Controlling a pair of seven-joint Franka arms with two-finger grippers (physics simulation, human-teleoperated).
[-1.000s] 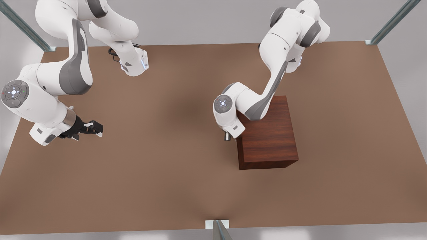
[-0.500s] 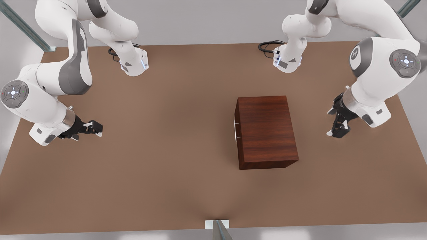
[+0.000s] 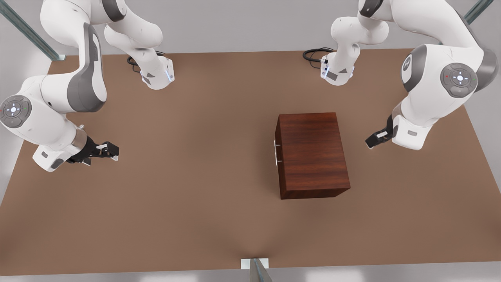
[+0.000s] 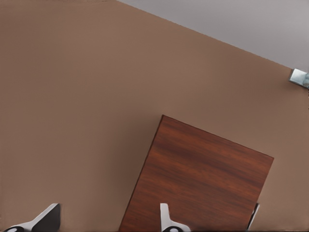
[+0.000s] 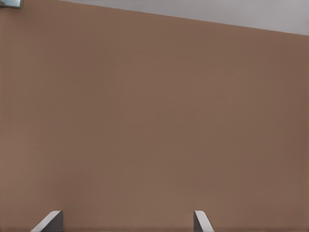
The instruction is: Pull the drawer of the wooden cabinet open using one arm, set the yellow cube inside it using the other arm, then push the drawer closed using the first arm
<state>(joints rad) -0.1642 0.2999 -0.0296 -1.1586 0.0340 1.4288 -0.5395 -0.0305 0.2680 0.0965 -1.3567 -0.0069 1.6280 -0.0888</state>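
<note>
The wooden cabinet [image 3: 311,152] stands right of the table's middle; from the left wrist view its top [image 4: 198,188] is close below. The drawer is shut, flush with the cabinet side that faces the front view's left, and its silver handle [image 3: 277,152] [image 4: 254,216] sticks out there. My left gripper [image 3: 372,141] [image 4: 107,221] hovers open beside the cabinet's opposite side, on the front view's right. Far off at the front view's left, my right gripper [image 3: 110,150] [image 5: 125,221] hangs open over bare table. The yellow cube is out of view.
The brown table [image 3: 195,196] spreads wide around the cabinet. Both arm bases [image 3: 156,76] [image 3: 336,72] stand at the far edge with black cables. Metal frame posts [image 3: 254,268] [image 4: 300,77] [image 5: 9,2] mark the table's edges and corners.
The left arm, bent over the cabinet's drawer side a second ago, now stands on the cabinet's other side, gripper turned toward the cabinet. The right arm has barely shifted.
</note>
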